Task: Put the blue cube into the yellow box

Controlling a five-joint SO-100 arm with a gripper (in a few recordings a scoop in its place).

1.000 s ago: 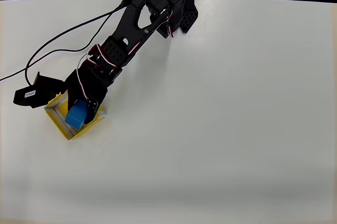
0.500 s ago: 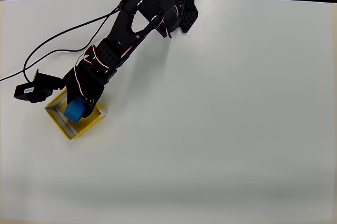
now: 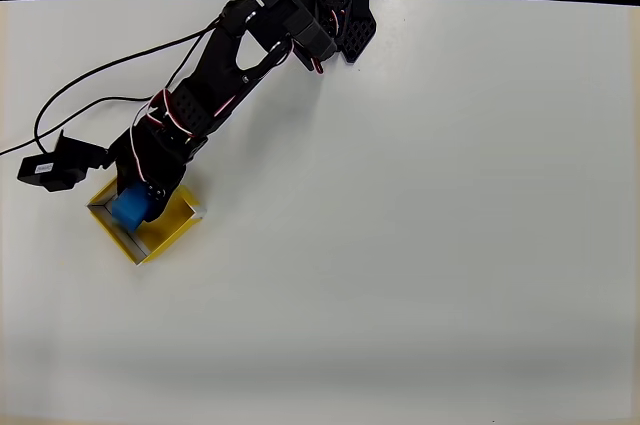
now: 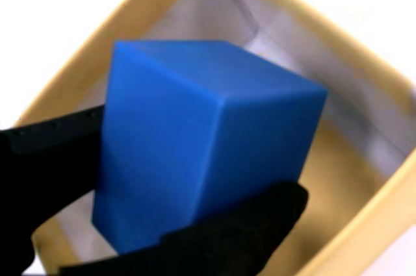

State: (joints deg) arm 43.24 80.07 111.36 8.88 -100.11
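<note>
The blue cube (image 3: 129, 207) (image 4: 201, 159) is held between the black fingers (image 4: 58, 143) of my gripper (image 3: 135, 200), which is shut on it. In the overhead view the cube hangs over the upper left part of the yellow box (image 3: 172, 223), inside its outline. The wrist view looks straight down past the cube into the yellow box (image 4: 344, 159), whose walls surround it on all sides. Whether the cube touches the box floor cannot be told.
The black arm (image 3: 215, 80) stretches from its base (image 3: 335, 0) at the table's top edge down to the left. A black cable (image 3: 90, 80) loops over the table at upper left. A small black part (image 3: 55, 167) of the arm sticks out left of the box.
The gripper with the cube has come down and moved a little to the left over the box, from its middle to its upper left part.
</note>
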